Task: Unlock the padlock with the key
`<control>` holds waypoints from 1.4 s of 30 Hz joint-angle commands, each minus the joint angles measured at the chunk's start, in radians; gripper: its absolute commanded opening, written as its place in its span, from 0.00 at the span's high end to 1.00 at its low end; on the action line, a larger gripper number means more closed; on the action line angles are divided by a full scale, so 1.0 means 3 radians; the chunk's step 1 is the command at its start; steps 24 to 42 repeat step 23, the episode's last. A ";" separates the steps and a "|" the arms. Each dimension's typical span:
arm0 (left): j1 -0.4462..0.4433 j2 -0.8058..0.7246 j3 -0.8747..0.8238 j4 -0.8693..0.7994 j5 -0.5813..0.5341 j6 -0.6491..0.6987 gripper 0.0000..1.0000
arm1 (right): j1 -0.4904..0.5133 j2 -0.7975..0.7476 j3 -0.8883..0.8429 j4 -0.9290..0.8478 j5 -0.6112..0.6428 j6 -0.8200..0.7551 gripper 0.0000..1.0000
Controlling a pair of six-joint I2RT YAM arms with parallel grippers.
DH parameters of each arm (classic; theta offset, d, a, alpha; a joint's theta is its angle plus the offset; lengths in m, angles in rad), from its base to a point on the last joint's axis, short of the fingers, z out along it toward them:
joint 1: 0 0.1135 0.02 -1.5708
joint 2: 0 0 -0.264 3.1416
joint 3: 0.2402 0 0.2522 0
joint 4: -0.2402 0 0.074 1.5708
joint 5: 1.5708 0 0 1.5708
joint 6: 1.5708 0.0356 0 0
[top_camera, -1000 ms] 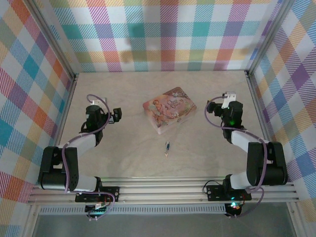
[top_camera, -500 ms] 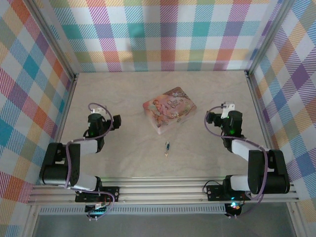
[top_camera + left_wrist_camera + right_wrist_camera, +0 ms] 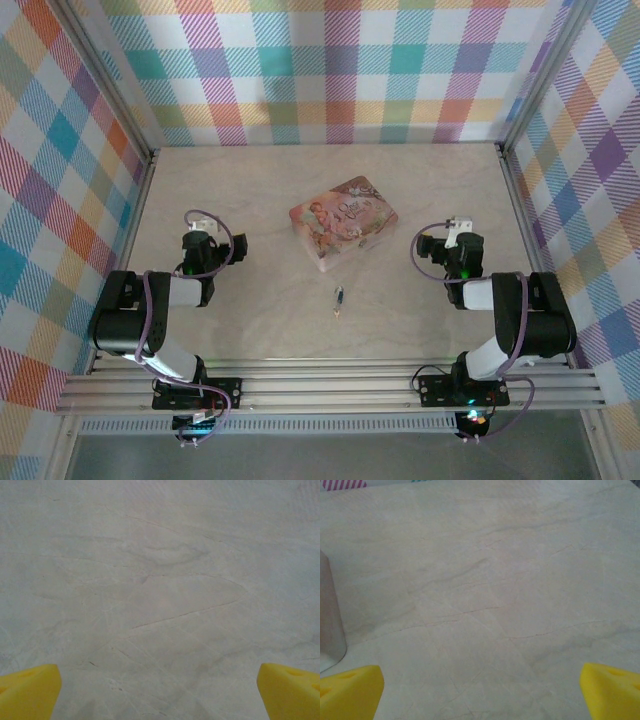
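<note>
Left arm point(image 3: 160, 292) and right arm point(image 3: 505, 300) folded back; padlock point(image 3: 341, 294) unmoved.

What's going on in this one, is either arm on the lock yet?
Nothing is being handled yet. The left gripper and the right gripper are both open and empty, each hanging over bare table on its own side. The tiny blue padlock lies untouched midway between the arms, on the near side of the pink box. The key is too small to tell apart from the padlock in the top view.
</note>
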 commanded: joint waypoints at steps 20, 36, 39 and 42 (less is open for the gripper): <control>-0.0021 -0.0004 0.0009 0.0104 -0.0034 0.0052 0.00 | 0.0053 0.0022 0.0137 0.0071 -0.0111 -0.0086 0.00; -0.0021 -0.0005 0.0006 0.0102 -0.0034 0.0053 0.00 | 0.0036 0.0009 0.0126 0.0078 -0.0148 -0.0074 0.00; -0.0021 -0.0005 0.0006 0.0102 -0.0034 0.0053 0.00 | 0.0036 0.0009 0.0126 0.0078 -0.0148 -0.0074 0.00; -0.0021 -0.0005 0.0006 0.0102 -0.0034 0.0053 0.00 | 0.0036 0.0009 0.0126 0.0078 -0.0148 -0.0074 0.00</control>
